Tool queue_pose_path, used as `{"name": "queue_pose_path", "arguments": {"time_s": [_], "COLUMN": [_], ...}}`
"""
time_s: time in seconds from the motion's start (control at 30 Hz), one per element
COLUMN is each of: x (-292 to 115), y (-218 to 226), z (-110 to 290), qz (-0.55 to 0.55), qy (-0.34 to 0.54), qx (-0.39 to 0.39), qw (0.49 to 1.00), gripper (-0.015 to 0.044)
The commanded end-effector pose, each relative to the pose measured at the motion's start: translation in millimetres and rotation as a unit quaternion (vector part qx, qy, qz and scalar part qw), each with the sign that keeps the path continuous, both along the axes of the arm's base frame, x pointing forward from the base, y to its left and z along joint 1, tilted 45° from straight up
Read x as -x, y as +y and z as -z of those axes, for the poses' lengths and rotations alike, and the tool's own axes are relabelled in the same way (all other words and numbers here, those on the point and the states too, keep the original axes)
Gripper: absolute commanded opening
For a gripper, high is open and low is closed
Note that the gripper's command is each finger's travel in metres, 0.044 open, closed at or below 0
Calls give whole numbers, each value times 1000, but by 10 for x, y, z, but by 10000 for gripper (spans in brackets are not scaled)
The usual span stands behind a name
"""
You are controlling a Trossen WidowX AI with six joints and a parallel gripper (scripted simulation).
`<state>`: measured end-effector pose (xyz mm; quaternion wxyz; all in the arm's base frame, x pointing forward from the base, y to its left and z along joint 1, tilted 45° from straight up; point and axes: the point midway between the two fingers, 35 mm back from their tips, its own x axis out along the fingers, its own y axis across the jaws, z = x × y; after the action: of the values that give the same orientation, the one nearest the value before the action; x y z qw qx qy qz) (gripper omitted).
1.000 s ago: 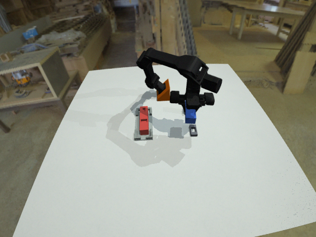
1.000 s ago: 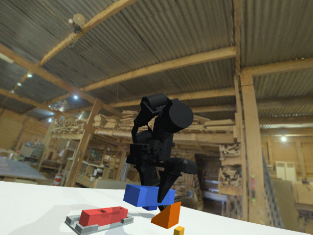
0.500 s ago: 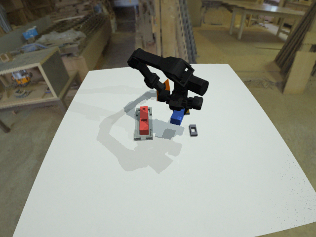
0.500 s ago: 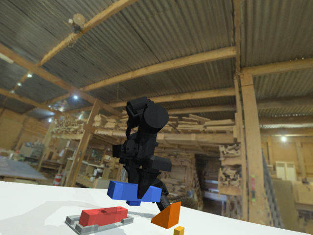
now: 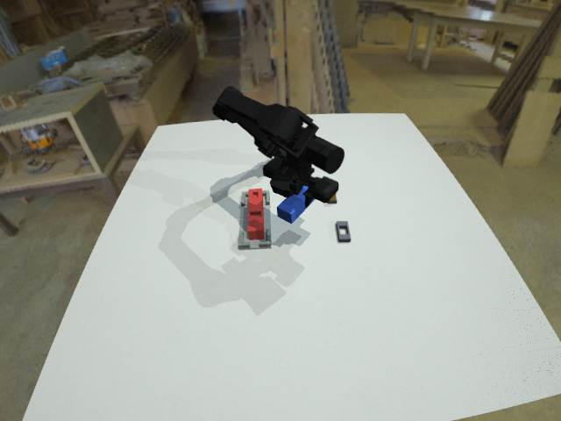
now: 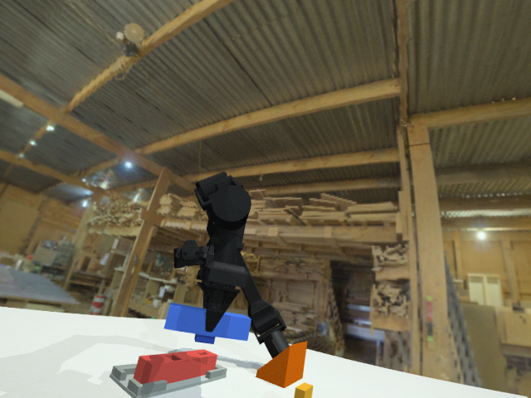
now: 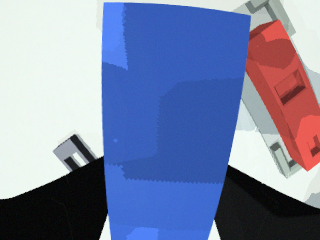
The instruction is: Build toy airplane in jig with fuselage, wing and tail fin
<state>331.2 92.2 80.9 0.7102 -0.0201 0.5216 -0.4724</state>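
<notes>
The gripper (image 6: pixel 212 318) is pinching the blue wing (image 6: pixel 207 323) and carrying it in the air, tab pointing down, while the red fuselage (image 5: pixel 255 213) already lies flat in the grey cradle (image 5: pixel 254 245) on the white table (image 5: pixel 316 317). From the top view the wing hangs just beside the fuselage on its right, not yet over it. I judge that the tab has to travel left and line up over the top socket, with the wing's long axis set across the fuselage's length
</notes>
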Motion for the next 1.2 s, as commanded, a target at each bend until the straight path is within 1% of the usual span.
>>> {"name": "queue_pose_path", "arguments": {"time_s": [0.0, 0.57, 1.17], "x": [23, 197, 475], "y": [-85, -538, -989], "z": [-88, -356, -568], "qz": [22, 139, 259], "qy": [-29, -140, -255], "qx": [-1, -1, 3], "qw": [999, 980, 932], "gripper": [0, 0, 0]}}
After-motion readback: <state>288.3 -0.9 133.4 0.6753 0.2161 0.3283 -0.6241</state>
